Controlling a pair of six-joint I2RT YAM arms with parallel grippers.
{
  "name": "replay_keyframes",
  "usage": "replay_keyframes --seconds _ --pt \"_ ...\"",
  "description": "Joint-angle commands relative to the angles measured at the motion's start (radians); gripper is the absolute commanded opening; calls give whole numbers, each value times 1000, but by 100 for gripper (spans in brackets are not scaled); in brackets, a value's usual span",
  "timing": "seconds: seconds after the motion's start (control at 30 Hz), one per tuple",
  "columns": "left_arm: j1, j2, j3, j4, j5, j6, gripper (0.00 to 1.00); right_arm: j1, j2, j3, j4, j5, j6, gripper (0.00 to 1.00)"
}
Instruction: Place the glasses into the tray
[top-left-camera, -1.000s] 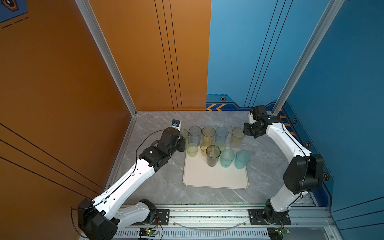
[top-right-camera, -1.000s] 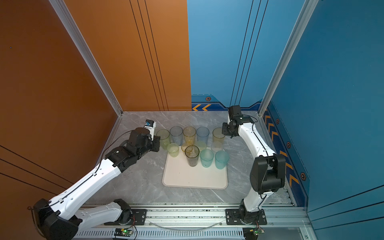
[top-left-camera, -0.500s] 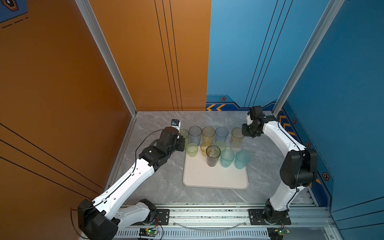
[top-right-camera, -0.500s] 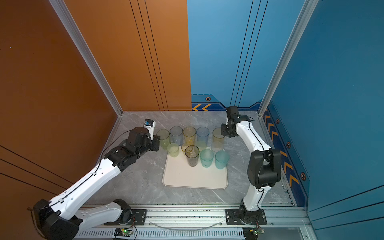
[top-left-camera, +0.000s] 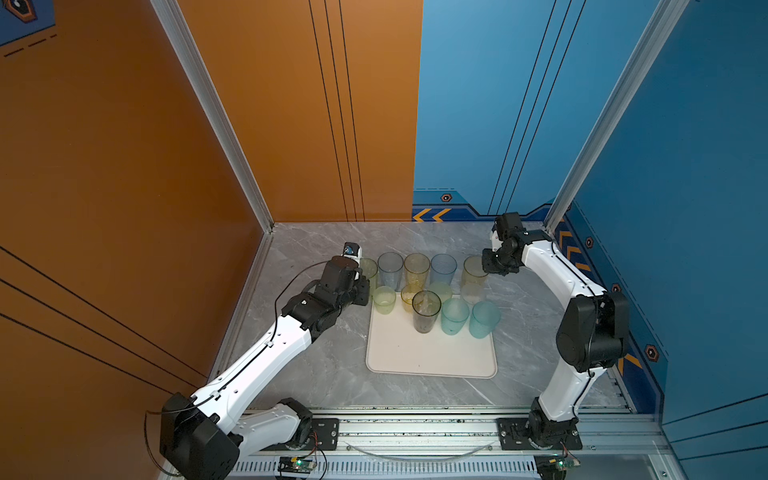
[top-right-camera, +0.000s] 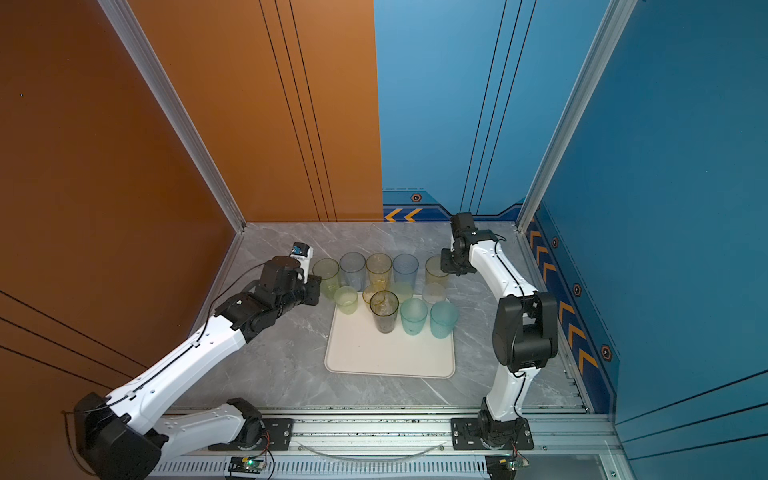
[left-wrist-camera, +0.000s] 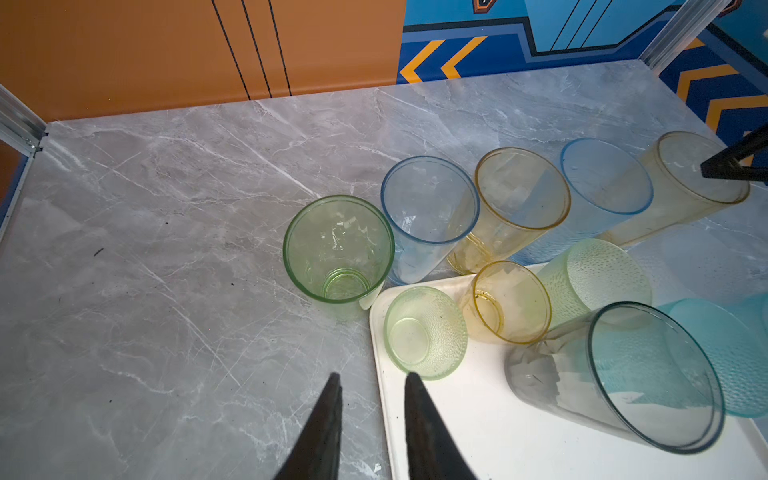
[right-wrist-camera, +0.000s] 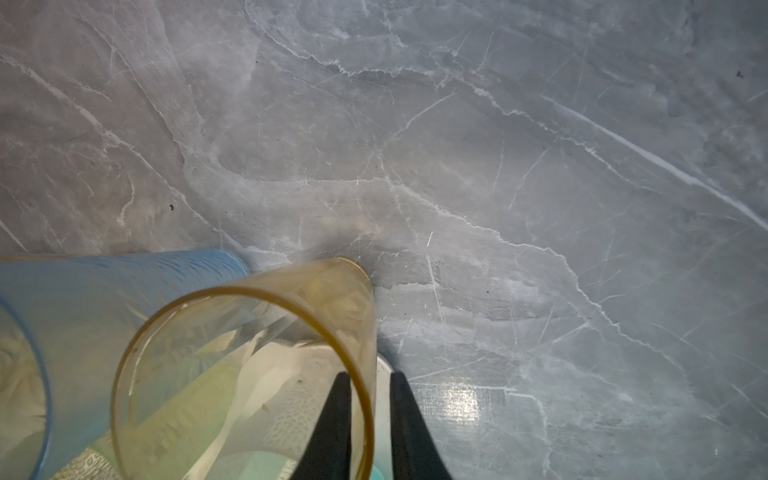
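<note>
The cream tray (top-left-camera: 432, 357) (top-right-camera: 390, 357) lies mid-table. On its far half stand a short green glass (left-wrist-camera: 424, 332), a short yellow one (left-wrist-camera: 505, 303), a smoky grey tumbler (top-left-camera: 426, 311) and two teal ones (top-left-camera: 454, 316). Behind the tray, a row of tall glasses stands on the marble, from a green one (left-wrist-camera: 338, 249) to a yellow one (top-left-camera: 473, 276) (right-wrist-camera: 249, 374) at the right end. My right gripper (right-wrist-camera: 368, 374) (top-right-camera: 446, 268) is closing on that yellow glass's wall, one finger inside and one outside. My left gripper (left-wrist-camera: 370, 376) (top-left-camera: 365, 291) hovers open over the tray's left rim, holding nothing.
Grey marble table (top-left-camera: 332, 374) inside orange and blue walls. A metal rail (top-left-camera: 415, 428) with both arm bases runs along the front edge. Bare marble lies left of the tray and to the right of the yellow glass.
My right gripper has shifted slightly onto the right-end yellow glass's rim and its jaws have narrowed around the wall. The left arm has hardly moved.
</note>
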Motion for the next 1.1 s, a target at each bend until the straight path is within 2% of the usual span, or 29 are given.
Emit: replay_keyframes --seconds 0.0,0.33,0.63,0.93,1.07 --pt "14 11 -12 21 31 -8 28 7 15 28 -37 42 -12 13" --pt "21 14 -15 21 39 -8 27 8 21 25 -37 52 -20 0" --pt "22 19 -17 10 33 -10 27 6 -64 -21 10 93 -8 0" --pt "25 10 -38 -14 -5 -5 27 -10 -275 -135 138 183 15 0" --pt "43 -12 -61 -21 -14 -13 27 0 -417 -168 183 157 -1 0"
